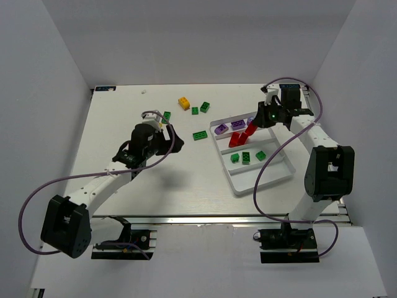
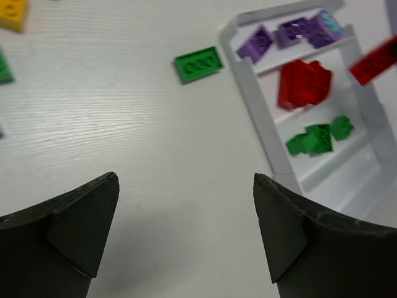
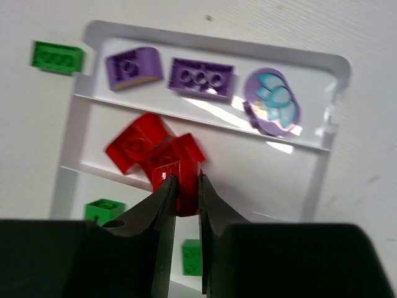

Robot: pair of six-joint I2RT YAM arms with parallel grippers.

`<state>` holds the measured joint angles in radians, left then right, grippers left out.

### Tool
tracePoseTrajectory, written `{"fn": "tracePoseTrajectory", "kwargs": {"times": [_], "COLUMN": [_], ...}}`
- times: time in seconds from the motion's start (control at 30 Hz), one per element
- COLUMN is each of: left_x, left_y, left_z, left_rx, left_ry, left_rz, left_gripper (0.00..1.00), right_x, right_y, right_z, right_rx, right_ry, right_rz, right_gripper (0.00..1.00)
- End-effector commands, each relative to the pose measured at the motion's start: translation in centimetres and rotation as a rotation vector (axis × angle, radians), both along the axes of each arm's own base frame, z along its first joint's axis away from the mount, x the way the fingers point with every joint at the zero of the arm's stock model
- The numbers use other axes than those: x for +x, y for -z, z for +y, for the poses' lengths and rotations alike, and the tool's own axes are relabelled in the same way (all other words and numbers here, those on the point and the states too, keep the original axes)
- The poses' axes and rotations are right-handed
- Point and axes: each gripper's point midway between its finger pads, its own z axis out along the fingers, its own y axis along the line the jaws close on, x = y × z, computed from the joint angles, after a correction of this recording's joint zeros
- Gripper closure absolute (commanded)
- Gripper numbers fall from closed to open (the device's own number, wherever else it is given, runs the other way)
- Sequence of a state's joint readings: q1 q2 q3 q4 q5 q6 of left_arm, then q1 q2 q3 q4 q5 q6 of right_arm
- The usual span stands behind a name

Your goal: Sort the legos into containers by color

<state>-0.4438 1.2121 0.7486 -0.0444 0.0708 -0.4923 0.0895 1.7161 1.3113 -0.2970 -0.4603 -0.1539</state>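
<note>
The right end effector (image 3: 185,186) is clenched on a red studded plastic brick (image 2: 374,61) above the white plastic four-compartment tray (image 1: 224,158), over the red bricks (image 3: 131,146) in its second compartment. The left end effector (image 2: 186,186) hangs released over the desk (image 2: 124,155) left of the tray, near a loose flat green brick (image 2: 198,63). Purple bricks (image 3: 202,77) lie in the tray's far compartment.

In the left wrist view a yellow brick (image 2: 12,13) is cut by the top-left corner and a green brick (image 2: 3,67) by the left edge. The white tray (image 2: 248,93) runs off the right edge, its contents blurred. In the right wrist view the right gripper (image 3: 185,182) covers most of the red brick (image 3: 185,198) it pinches, the tray's lower compartments and parts of two green bricks (image 3: 102,210).
</note>
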Motion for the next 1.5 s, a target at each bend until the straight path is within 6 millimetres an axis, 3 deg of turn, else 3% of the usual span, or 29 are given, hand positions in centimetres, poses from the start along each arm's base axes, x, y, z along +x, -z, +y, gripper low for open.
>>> {"fn": "tracePoseTrajectory", "kwargs": {"times": [0.0, 0.07, 0.23, 0.33, 0.47, 0.53, 0.63, 0.73, 0.77, 0.83, 1.0, 1.03, 1.2, 1.3, 1.47], "left_x": [1.3, 1.4, 2.5, 2.9, 3.2, 3.4, 4.2, 5.0, 5.4, 5.6, 7.2, 7.4, 8.4, 8.7, 8.6], "left_y": [1.1, 2.4, 2.6, 3.0, 4.0, 5.4, 5.5, 6.5, 7.1, 7.9, 9.4, 9.6, 11.2, 12.1, 13.5], "left_z": [3.7, 4.6, 7.2, 8.8, 10.4, 11.0, 11.5, 12.2, 12.6, 13.3, 14.3, 14.4, 14.6, 14.4, 13.9], "left_rx": [0.078, 0.109, 0.149, 0.205, 0.299, 0.356, 0.415, 0.486, 0.514, 0.554, 0.583, 0.586, 0.568, 0.557, 0.519], "left_ry": [-0.175, -0.199, -0.294, -0.355, -0.396, -0.406, -0.413, -0.42, -0.419, -0.427, -0.42, -0.421, -0.387, -0.364, -0.337], "left_rz": [0.108, 0.173, 0.207, 0.235, 0.294, 0.345, 0.369, 0.396, 0.419, 0.449, 0.483, 0.489, 0.523, 0.546, 0.577], "left_gripper": [0.02, 0.02, 0.02, 0.02, 0.02, 0.04, 0.07, 0.19, 0.25, 0.26, 0.23, 0.22, 0.23, 0.3, 0.52], "right_x": [1.1, 1.4, 2.6, 3.0, 3.2, 3.5, 3.6, 3.5, 3.3, 2.0, -1.2, -2.6, -4.1, -4.4, -4.4], "right_y": [-0.1, 0.8, 2.6, 3.3, 3.7, 3.5, 2.8, 1.0, 0.5, -1.1, -4.3, -4.0, -4.3, -4.4, -4.4], "right_z": [-3.5, -4.2, -5.5, -5.7, -5.5, -5.4, -5.1, -4.5, -4.3, -3.1, -0.1, 0.8, 2.1, 2.3, 2.2], "right_rx": [-0.16, -0.194, -0.255, -0.276, -0.273, -0.269, -0.255, -0.236, -0.251, -0.224, -0.13, -0.074, 0.012, 0.025, 0.022], "right_ry": [0.072, 0.096, 0.142, 0.135, 0.12, 0.118, 0.106, 0.071, 0.032, -0.076, -0.312, -0.366, -0.417, -0.42, -0.415], "right_rz": [-0.096, -0.093, -0.065, -0.062, -0.062, -0.066, -0.082, -0.127, -0.155, -0.209, -0.378, -0.337, -0.313, -0.301, -0.298], "right_gripper": [1.0, 0.99, 0.93, 0.81, 0.47, 0.42, 0.36, 0.29, 0.21, 0.1, 0.11, 0.1, 0.15, 0.17, 0.17]}}
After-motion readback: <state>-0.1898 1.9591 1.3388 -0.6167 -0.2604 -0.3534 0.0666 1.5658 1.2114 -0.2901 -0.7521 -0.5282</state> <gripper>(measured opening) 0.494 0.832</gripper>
